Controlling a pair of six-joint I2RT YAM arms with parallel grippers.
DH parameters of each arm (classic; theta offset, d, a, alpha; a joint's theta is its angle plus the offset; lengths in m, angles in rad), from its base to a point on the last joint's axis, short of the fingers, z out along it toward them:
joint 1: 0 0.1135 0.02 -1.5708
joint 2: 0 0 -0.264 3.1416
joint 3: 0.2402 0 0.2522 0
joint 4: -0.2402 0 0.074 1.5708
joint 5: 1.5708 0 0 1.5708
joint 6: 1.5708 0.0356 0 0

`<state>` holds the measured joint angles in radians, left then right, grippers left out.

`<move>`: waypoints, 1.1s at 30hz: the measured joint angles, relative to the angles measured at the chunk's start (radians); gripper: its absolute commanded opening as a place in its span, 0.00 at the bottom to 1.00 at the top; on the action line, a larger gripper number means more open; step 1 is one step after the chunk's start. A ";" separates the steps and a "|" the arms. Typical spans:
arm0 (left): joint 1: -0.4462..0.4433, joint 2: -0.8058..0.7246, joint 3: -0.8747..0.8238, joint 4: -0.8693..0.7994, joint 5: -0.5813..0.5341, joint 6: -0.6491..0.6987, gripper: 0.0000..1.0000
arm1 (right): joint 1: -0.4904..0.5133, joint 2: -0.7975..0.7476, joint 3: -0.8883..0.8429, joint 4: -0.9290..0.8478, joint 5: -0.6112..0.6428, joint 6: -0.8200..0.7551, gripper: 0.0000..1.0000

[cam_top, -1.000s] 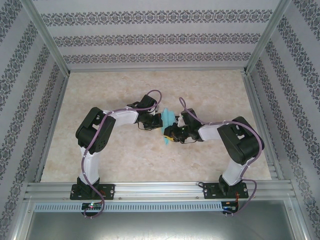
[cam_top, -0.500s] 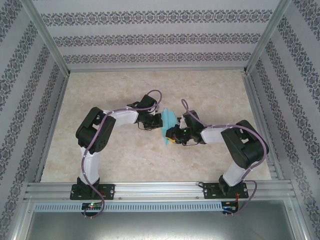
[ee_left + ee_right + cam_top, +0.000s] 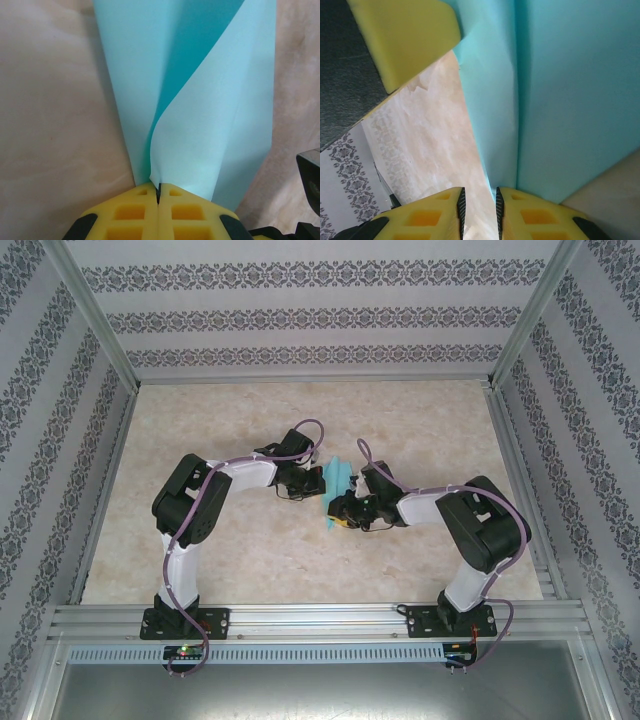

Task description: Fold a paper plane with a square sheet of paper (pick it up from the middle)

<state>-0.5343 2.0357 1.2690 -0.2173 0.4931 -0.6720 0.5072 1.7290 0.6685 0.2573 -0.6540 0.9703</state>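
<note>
L gripper [image 3: 158, 192] pinches paper [image 3: 200, 125] from left; it runs near-far. R gripper [image 3: 479, 200], jaws a bit apart, just right.

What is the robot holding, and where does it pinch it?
The left gripper pinches the folded turquoise paper at its narrow end. The right gripper stands slightly open beside it.

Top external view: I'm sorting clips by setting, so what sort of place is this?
Probably a purpose-built robot cell, not a room: an aluminium frame holds patterned wall panels around a marble-look table, with the left arm and right arm bolted to a rail.
</note>
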 measured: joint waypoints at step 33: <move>0.005 0.002 0.000 0.003 0.009 0.011 0.00 | 0.014 -0.026 0.057 -0.175 0.044 -0.034 0.24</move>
<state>-0.5297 2.0380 1.2690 -0.2142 0.5018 -0.6613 0.5217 1.7031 0.7254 0.0822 -0.6102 0.9360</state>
